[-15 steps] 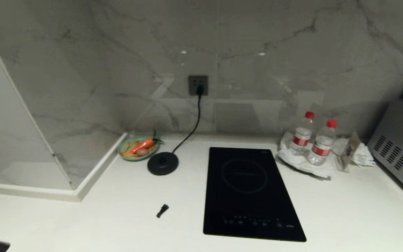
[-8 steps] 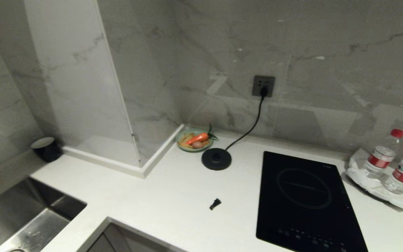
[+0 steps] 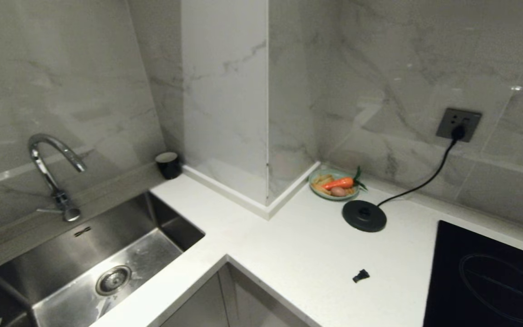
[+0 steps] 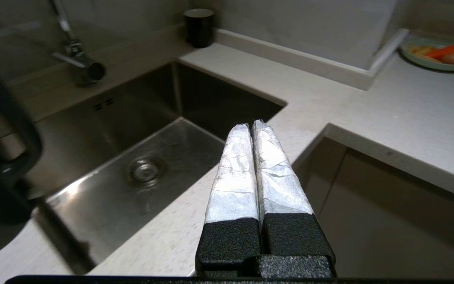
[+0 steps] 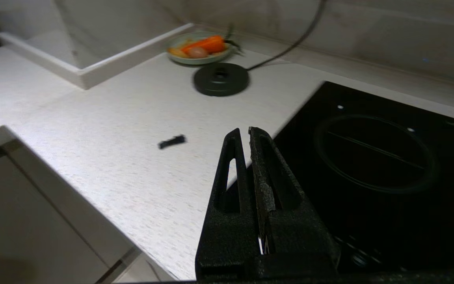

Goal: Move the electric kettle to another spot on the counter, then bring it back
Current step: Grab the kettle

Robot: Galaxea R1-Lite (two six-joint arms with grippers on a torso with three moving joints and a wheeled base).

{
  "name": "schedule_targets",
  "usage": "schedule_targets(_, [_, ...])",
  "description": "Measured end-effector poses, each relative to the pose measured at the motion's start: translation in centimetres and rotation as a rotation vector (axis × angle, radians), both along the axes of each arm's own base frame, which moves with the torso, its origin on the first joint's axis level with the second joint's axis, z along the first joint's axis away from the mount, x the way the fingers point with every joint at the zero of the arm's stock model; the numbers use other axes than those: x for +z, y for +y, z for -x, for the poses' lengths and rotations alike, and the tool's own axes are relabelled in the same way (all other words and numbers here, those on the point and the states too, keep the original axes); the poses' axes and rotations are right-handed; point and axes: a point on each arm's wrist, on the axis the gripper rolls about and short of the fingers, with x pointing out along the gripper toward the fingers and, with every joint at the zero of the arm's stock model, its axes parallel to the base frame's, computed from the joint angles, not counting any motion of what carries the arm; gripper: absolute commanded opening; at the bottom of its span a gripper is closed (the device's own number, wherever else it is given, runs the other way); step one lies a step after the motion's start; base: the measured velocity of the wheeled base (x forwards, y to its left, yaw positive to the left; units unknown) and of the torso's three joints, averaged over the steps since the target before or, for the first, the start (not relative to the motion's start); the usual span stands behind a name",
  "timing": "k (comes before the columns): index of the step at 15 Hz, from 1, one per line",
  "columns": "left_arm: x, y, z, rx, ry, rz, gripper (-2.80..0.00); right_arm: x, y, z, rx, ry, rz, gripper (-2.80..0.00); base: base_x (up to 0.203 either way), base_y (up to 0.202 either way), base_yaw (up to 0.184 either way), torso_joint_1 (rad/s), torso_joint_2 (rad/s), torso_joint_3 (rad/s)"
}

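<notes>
The electric kettle (image 4: 2,157) shows in part at the lower left edge of the head view, and in the left wrist view as a blurred black shape with a big loop handle beside the sink, cut off by the picture's edge. The white speckled counter (image 3: 288,245) wraps round the corner. My left gripper (image 4: 250,125) is shut and empty, its foil-wrapped fingers (image 4: 231,173) held over the counter's front edge by the sink. The right gripper (image 5: 244,132) is also shut and empty, over the edge of the black hob (image 5: 369,157). Neither gripper appears in the head view.
The round black kettle base (image 3: 364,215) with its cord to the wall socket (image 3: 459,123) sits beside a plate of vegetables (image 3: 334,184). A small black piece (image 3: 360,275) lies on the counter. On the left are a steel sink (image 3: 170,227), a tap (image 3: 50,168) and a black cup (image 3: 168,164).
The whole head view has swung to the left, so the camera has turned. The sink, tap and black cup have come into view; the water bottles have left it.
</notes>
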Motion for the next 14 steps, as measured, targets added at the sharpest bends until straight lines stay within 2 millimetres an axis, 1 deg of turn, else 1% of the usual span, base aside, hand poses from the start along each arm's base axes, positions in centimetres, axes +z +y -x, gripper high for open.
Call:
schedule_targets(4, [0.00, 0.00, 0.00, 0.000, 0.000, 0.000, -2.80, 0.00, 0.00, 0.00, 0.000, 0.000, 0.000, -2.80, -0.001, -0.006, 0.170, 0.003, 0.00, 0.005])
schedule_targets(6, [0.00, 0.00, 0.00, 0.000, 0.000, 0.000, -2.80, 0.00, 0.00, 0.00, 0.000, 0.000, 0.000, -2.80, -0.003, 0.000, 0.102, 0.004, 0.01, 0.006])
schedule_targets(14, [0.00, 0.00, 0.00, 0.000, 0.000, 0.000, -2.80, 0.00, 0.00, 0.00, 0.000, 0.000, 0.000, -2.80, 0.000, 0.000, 0.000, 0.000, 0.00, 0.000])
